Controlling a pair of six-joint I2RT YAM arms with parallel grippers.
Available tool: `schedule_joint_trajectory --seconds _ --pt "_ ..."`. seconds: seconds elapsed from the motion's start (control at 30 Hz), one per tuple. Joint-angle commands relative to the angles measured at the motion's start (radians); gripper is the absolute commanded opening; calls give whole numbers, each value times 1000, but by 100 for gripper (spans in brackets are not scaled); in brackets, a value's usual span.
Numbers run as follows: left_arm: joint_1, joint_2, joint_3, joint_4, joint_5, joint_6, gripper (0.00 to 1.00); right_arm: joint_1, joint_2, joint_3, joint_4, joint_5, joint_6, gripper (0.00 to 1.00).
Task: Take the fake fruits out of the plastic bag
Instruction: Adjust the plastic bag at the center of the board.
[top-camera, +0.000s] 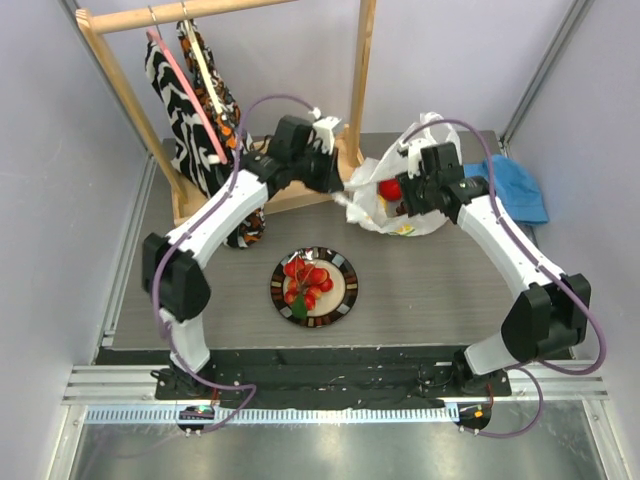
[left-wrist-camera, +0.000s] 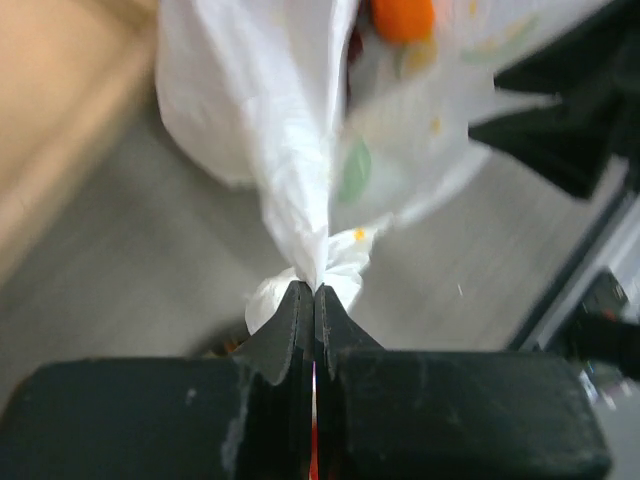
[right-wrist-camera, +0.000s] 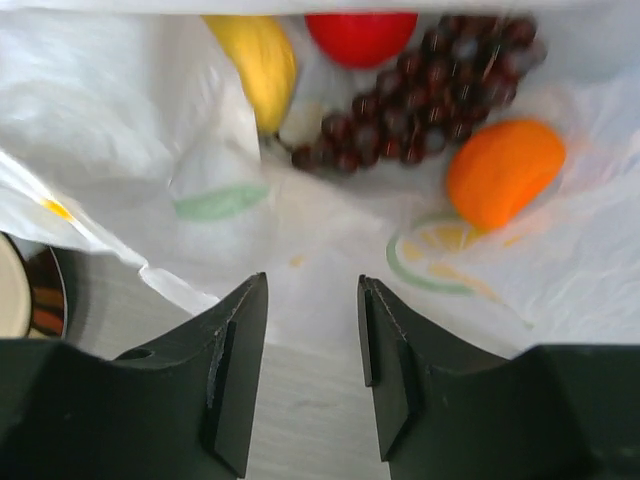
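Note:
The white plastic bag lies at the back of the table with its mouth open. My left gripper is shut on a bunched edge of the plastic bag, pinched at the fingertips. The right gripper stands open at the bag's mouth, nothing between its fingers. Inside the bag lie a lemon, a red apple, a dark grape bunch and an orange. From above, the apple shows beside the right gripper. The red berries lie on a plate.
A round patterned plate sits mid-table in front of the bag. A wooden clothes rack with patterned garments stands at the back left. A blue cloth lies behind the right arm. Grey walls close both sides.

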Motion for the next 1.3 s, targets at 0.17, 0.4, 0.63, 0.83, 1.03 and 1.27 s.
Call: schedule_joint_trajectory --seconds 0.17,0.4,0.63,0.83,1.03,1.27 --pt "-7 -342 -274 -48 106 13 0 -1 -93 -124 4 13 76 47" --pt "-9 -277 -280 -86 112 42 0 2 37 -63 91 -92 157 47" --pt "-7 -256 -266 -180 75 101 0 29 102 44 56 -201 288 44" --pt "-7 -380 -376 -216 168 89 0 94 106 49 7 -147 236 43" --pt "-7 -482 -509 -245 150 121 0 210 -10 -199 30 -129 297 43" --pt "-6 -446 -527 -242 92 213 0 163 92 -63 117 -44 273 44"
